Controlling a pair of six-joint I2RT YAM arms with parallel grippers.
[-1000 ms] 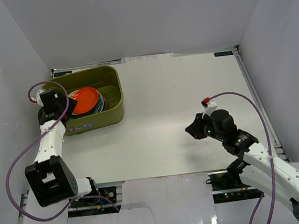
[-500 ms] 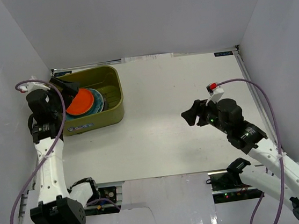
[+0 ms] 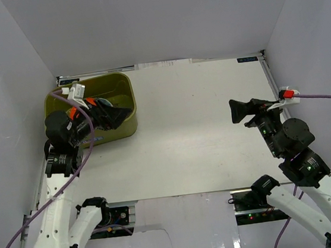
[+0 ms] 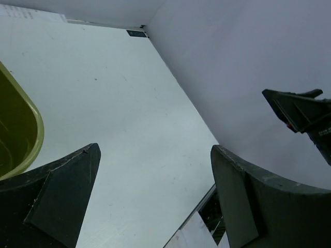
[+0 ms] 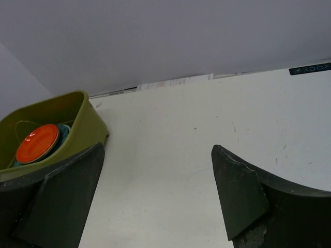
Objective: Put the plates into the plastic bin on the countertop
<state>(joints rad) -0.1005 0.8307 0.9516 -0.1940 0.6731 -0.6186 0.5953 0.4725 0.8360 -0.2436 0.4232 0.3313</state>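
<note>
The olive-green plastic bin stands at the far left of the white countertop. In the right wrist view a stack of plates lies inside it: a glossy orange-red plate on top and a teal one showing beneath. From above, my left arm hides most of the stack. My left gripper hangs above the bin, pointing right, open and holding nothing. My right gripper is raised over the right side of the countertop, aimed left toward the bin, open and holding nothing.
White walls close the countertop in at the back and on both sides. The bin's rim shows at the left edge of the left wrist view, and the right gripper shows against the right wall there. Purple cables loop from both arms.
The left gripper opened fully, lifted from the orange-red plate in the bin and swung to point right. The right gripper went from shut to open and moved up and to the right.
</note>
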